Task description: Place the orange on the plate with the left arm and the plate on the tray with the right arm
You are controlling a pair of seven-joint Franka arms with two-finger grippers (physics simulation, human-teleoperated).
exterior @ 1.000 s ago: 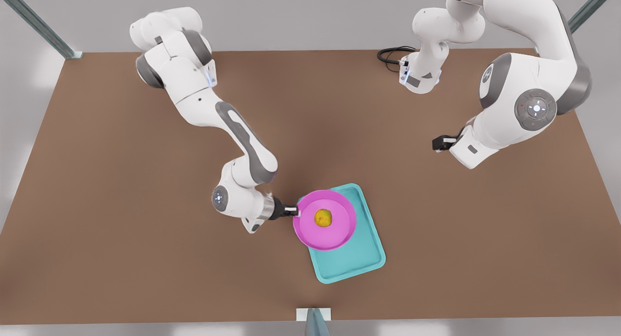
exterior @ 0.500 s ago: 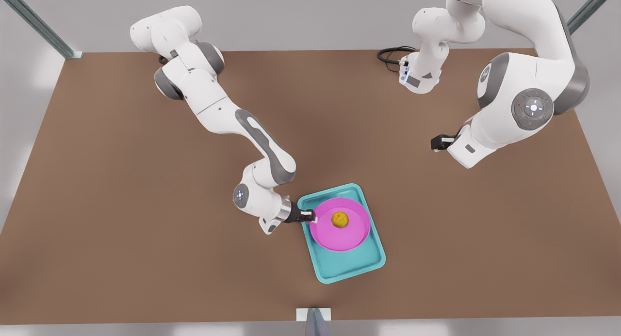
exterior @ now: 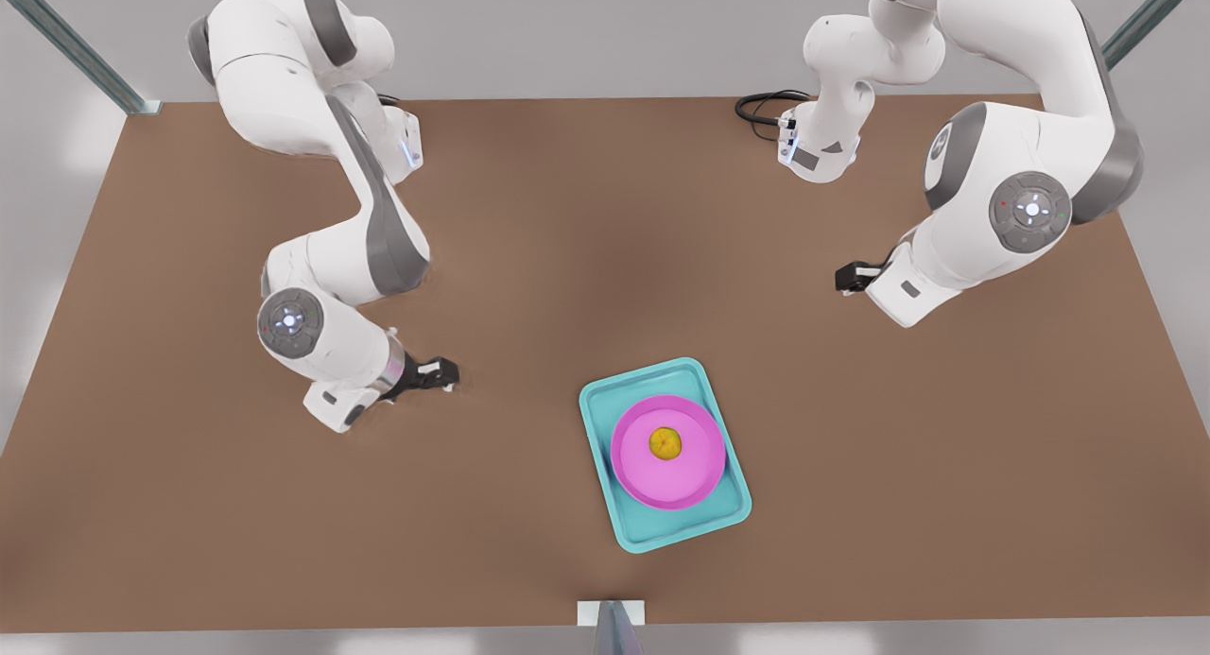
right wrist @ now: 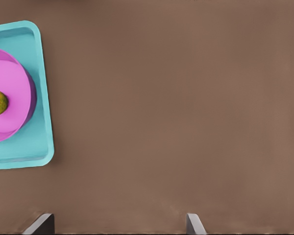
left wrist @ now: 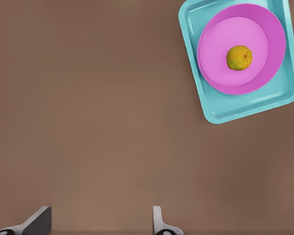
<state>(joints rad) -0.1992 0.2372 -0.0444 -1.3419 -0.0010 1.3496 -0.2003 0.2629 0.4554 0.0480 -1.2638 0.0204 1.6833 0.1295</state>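
Right hand point(exterior: 446, 372) withdrew empty, agape, well clear of plate point(exterior: 682, 486); left hand point(exterior: 844, 278) apparently likewise.

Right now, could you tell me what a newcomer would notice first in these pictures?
The bright pink plate sits inside the teal tray on the brown table, the small orange at its centre. Both hands hang apart from it, open and empty: the right hand on the front view's left, the left hand on its right.

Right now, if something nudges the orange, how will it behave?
The orange is round and lies loose on the plate, so it probably rolls; the raised rim should stop it. Its bumpy skin likely gives decent grip.
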